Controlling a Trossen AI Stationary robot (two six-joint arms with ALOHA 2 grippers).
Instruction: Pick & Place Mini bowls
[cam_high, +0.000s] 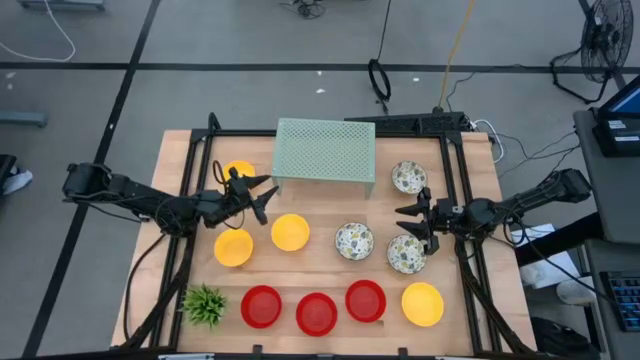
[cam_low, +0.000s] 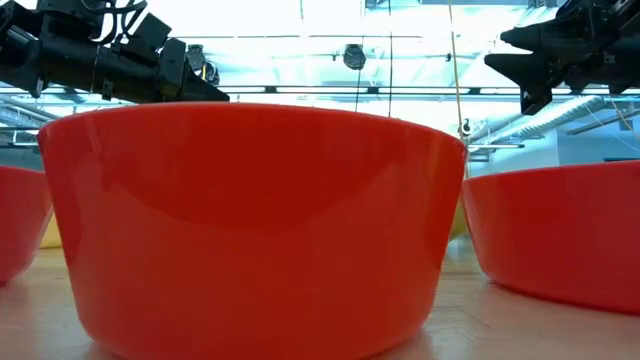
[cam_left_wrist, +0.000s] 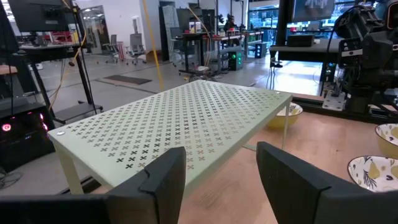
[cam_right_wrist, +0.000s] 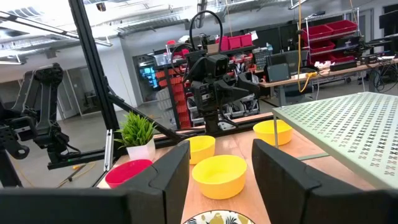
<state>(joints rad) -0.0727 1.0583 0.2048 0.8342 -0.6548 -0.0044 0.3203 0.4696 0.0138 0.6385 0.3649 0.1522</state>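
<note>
Three red mini bowls (cam_high: 316, 313) stand in a row near the front edge, with a yellow one (cam_high: 422, 304) to their right. Two yellow bowls (cam_high: 233, 247) (cam_high: 290, 232) sit at mid-left, and another (cam_high: 238, 170) lies partly under my left arm. Three patterned whitish bowls (cam_high: 354, 241) (cam_high: 406, 254) (cam_high: 408, 177) rest on the right half. My left gripper (cam_high: 265, 197) (cam_left_wrist: 221, 168) hovers open above the table, pointing level at the mesh stand. My right gripper (cam_high: 405, 222) (cam_right_wrist: 221, 168) hovers open above the patterned bowls, pointing toward the table's left.
A pale green mesh stand (cam_high: 325, 150) (cam_left_wrist: 186, 124) stands on thin legs at the far middle, with a patterned bowl (cam_left_wrist: 286, 115) beyond it in the left wrist view. A small green plant (cam_high: 205, 305) sits at the front left corner. Black frame rails (cam_high: 190, 200) run along both table sides.
</note>
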